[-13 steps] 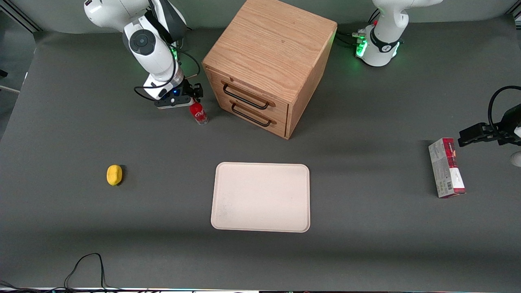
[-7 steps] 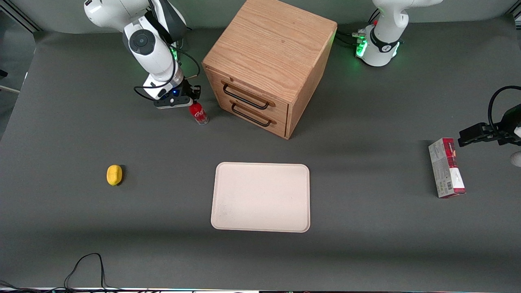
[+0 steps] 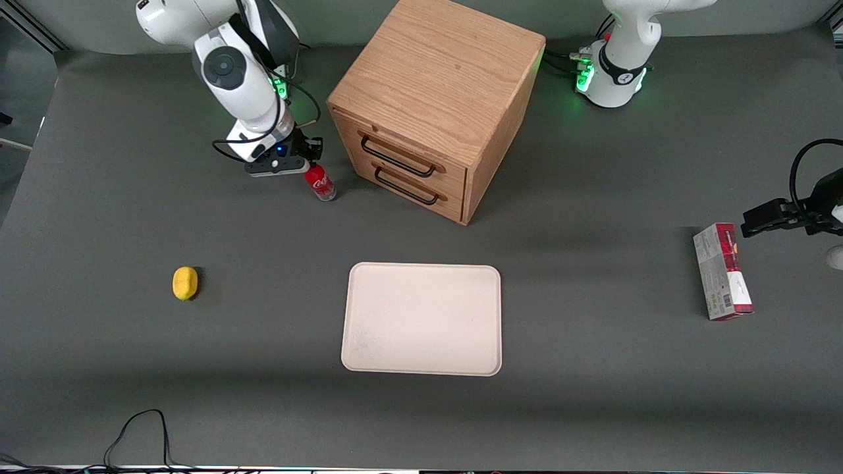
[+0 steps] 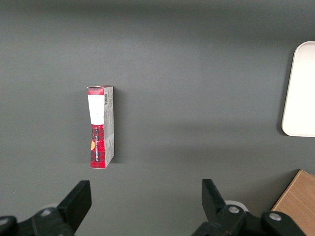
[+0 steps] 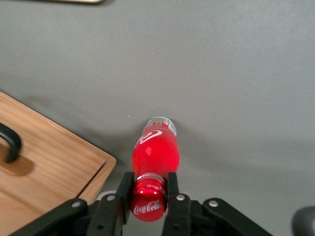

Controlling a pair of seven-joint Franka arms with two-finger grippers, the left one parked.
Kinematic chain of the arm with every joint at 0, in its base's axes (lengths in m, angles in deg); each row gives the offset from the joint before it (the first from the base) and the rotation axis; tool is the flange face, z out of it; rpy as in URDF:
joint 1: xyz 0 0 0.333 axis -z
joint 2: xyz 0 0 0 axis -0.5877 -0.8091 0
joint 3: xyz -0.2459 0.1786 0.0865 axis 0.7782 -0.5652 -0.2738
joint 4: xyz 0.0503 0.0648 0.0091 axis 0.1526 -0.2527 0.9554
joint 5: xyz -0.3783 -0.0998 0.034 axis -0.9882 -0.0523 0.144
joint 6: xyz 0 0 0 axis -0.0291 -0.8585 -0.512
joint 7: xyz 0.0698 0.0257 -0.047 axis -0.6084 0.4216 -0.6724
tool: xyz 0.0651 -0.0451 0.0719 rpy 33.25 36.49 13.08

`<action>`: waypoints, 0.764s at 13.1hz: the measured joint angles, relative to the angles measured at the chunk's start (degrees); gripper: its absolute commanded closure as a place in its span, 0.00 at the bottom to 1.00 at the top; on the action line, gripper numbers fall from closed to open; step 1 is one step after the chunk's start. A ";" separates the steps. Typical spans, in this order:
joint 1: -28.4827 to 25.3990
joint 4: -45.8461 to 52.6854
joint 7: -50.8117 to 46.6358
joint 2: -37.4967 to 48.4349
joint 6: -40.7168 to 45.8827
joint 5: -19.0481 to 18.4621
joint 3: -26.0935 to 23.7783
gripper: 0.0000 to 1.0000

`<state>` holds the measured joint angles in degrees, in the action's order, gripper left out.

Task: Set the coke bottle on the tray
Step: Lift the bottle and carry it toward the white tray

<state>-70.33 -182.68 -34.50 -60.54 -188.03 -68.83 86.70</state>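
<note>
Gripper (image 5: pixel 149 192) clamped on neck of coke bottle (image 5: pixel 155 152), just under cap; bottle beside wooden drawer cabinet (image 3: pixel 428 105), w/ base at table (image 3: pixel 593 408). Tray (image 3: pixel 422 319) lies nearer front cam, well apart.

Even, soft overhead light, faint shadows beside the cabinet (image 3: pixel 428 105); all views sharp.
</note>
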 measured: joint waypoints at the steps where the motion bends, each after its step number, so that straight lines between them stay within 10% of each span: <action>1: 0.01 3.08 0.31 -0.13 2.98 0.00 1.36 0.95; 10: 1.07 51.44 8.51 -23.00 33.51 0.05 11.08 0.95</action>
<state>-69.27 -131.23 -25.98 -83.54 -154.53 -68.78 97.78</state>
